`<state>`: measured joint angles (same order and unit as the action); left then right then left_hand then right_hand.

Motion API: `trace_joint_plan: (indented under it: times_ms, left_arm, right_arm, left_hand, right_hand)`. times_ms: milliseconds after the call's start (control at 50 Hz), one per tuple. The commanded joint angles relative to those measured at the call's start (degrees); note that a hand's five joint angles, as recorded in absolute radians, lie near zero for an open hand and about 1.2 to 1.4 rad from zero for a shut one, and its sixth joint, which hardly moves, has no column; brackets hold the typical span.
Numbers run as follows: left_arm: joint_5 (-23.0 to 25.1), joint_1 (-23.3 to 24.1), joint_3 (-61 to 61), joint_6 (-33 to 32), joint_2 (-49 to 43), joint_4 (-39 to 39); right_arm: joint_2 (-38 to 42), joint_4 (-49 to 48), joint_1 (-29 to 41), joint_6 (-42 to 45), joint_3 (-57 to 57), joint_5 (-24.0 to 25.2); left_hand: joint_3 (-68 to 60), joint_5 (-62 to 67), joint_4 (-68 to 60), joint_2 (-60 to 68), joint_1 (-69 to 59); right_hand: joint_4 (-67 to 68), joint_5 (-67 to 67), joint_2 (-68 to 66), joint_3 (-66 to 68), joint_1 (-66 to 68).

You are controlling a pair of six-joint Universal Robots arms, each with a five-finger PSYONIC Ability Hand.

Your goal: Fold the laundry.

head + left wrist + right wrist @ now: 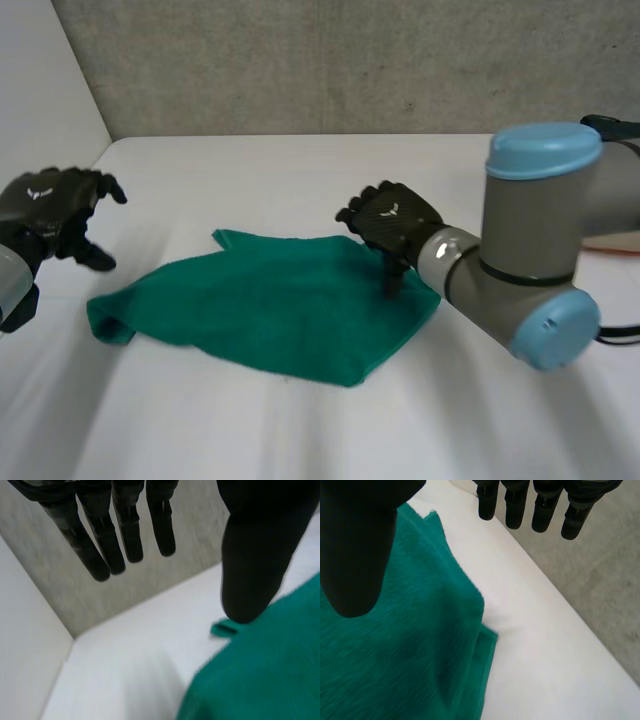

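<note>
- Nearest me, the white table [250, 440] carries the green towel [270, 305], spread out on its middle, with its left end rumpled.
- My right hand [395, 222] is over the towel's right corner, fingers loose and grasping nothing, with one digit pointing down at the cloth.
- My left hand [55, 205] hangs off the towel's left end, fingers loosely curled, released, holding nothing.
- Farthest off, a grey wall [350, 60].

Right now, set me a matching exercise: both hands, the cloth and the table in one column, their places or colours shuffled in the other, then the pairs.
1 left hand
2 right hand
3 cloth
4 table

a green, spread out
b white
c open, over the cloth
d open, over bare table, off the cloth

Pairs: 1-d, 2-c, 3-a, 4-b
</note>
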<state>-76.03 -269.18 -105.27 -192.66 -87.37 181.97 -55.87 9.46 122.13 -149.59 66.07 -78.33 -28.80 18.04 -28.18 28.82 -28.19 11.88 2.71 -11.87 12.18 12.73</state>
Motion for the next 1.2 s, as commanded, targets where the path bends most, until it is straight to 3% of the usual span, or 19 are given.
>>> trace_joint_plan:
  times_ms: [20, 200, 420, 580, 620, 640, 740, 800, 920, 1080, 1200]
  left_arm:
    - [4.48, -5.12, 2.61, -3.59, -10.79, -3.98]
    - [2.29, -6.53, 8.4, -13.78, -24.06, -9.35]
    - [-2.02, -4.43, 14.65, -15.11, -31.98, -9.09]
    - [-4.04, -1.7, 17.47, -13.71, -32.78, -7.86]
    - [-4.48, -0.74, 18.52, -13.44, -32.95, -6.81]
    - [-4.66, -0.56, 18.96, -13.36, -33.04, -6.63]
    - [-7.46, 3.03, 25.61, -13.45, -33.31, -4.96]
    - [-8.78, 4.89, 30.28, -13.01, -32.69, -4.08]
    - [-11.16, 9.19, 41.45, -5.81, -26.72, -2.41]
    - [-8.79, 14.91, 48.14, 1.67, -20.03, 8.48]
    - [-11.42, 14.74, 44.55, 0.45, -20.91, 6.12]
  right_arm:
    - [12.0, 3.54, 1.36, 1.93, -16.21, 3.01]
    - [26.23, 11.28, 1.8, 2.37, -35.28, 2.57]
    - [33.19, 11.64, 0.57, 2.9, -42.86, 2.74]
    - [35.57, 11.2, -0.22, 2.9, -43.92, 3.18]
    - [35.57, 11.2, -0.22, 2.99, -44.79, 2.75]
    - [35.4, 11.11, -0.22, 2.81, -45.14, 2.57]
    - [31.8, 7.35, -1.28, 0.71, -46.38, -2.25]
    - [29.42, -0.12, -1.54, -1.4, -46.2, -6.21]
    - [24.15, -7.96, -3.12, -1.06, -46.99, -10.79]
    - [10.98, -5.77, -4.44, -4.48, -42.61, -7.54]
    - [-0.89, 5.12, -5.85, -5.01, -25.23, -2.1]
  left_hand:
    - [1.77, -1.0, 1.14, -1.79, 1.15]
    - [5.13, -4.36, 4.5, -5.15, 4.51]
    - [0.77, -0.01, 0.15, -0.8, 0.16]
    - [-44.28, 45.04, -44.9, 44.25, -44.89]
    - [-51.2, 51.96, -51.82, 51.18, -51.81]
    - [-51.2, 51.96, -51.82, 51.18, -51.81]
    - [-51.2, 51.96, -51.82, 51.18, -51.81]
    - [-51.2, 51.96, -51.82, 51.18, -51.81]
    - [-51.2, 51.96, -51.82, 51.18, -51.81]
    - [-51.2, 51.96, -51.82, 51.18, -51.81]
    - [-51.2, 51.96, -51.82, 51.18, -51.81]
  right_hand:
    - [-1.88, -2.71, 1.87, -2.18, -2.73]
    - [5.34, 4.52, -5.36, 5.04, 4.5]
    - [19.31, 18.48, -19.32, 19.01, 18.46]
    - [39.96, 39.14, -39.98, 39.66, 39.11]
    - [67.28, 66.46, -67.3, 66.99, 66.44]
    - [68.11, 67.28, -68.12, 67.81, 67.26]
    - [68.12, 67.29, -68.13, 67.82, 67.27]
    - [68.12, 67.29, -68.13, 67.82, 67.27]
    - [68.12, 67.29, -68.13, 67.82, 67.27]
    - [68.12, 67.29, -68.13, 67.82, 67.27]
    - [68.12, 67.29, -68.13, 67.82, 67.27]
